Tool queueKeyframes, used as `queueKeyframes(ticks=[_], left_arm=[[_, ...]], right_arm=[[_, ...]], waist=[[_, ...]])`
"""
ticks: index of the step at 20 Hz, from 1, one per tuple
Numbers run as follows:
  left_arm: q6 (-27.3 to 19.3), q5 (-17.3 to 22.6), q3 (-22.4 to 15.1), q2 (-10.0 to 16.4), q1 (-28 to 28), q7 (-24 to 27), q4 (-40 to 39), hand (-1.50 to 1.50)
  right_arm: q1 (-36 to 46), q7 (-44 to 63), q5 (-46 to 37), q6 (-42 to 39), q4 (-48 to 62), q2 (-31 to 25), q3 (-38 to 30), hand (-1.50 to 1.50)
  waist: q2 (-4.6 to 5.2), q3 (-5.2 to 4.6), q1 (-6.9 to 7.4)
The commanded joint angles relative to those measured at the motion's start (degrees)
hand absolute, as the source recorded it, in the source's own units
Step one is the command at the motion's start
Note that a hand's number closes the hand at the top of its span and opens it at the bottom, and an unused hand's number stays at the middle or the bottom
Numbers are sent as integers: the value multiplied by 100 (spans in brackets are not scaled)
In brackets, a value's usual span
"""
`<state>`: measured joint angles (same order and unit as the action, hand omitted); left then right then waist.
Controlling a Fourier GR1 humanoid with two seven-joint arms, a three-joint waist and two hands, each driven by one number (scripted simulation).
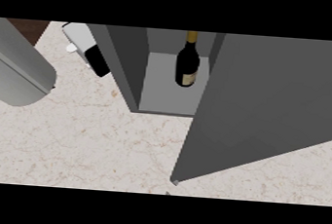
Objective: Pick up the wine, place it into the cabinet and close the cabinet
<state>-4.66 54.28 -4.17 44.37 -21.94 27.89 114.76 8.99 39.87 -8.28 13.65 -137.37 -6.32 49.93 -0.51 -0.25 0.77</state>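
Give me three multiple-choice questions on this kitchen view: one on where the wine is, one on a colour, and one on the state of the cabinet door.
1. Where is the wine bottle?
A. inside the cabinet
B. lying on a plate
C. held in a hand

2. What colour is the cabinet?
A. green
B. grey
C. red

3. How is the cabinet door?
A. shut
B. missing
C. open

Answers:
1 A, since the bottle stands upright on the cabinet's floor between its walls.
2 B, since walls and door are all grey.
3 C, since the door swings out over the counter and leaves the inside in view.
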Motion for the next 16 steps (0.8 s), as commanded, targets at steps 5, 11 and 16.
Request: queueKeyframes(ticks=[5,11,16], left_arm=[[-40,40,-9,-184,483,-239,-100,-150],[-128,95,-40,-194,622,-527,-17,-150],[-228,-303,-351,-565,797,-294,-298,-150]], right_arm=[[1804,247,151,1017,1037,586,361,150],[2907,317,974,1344,1617,582,-341,150],[4459,203,1663,1818,2701,612,-972,150]], waist=[[60,1,67],[80,4,152],[76,4,152]])
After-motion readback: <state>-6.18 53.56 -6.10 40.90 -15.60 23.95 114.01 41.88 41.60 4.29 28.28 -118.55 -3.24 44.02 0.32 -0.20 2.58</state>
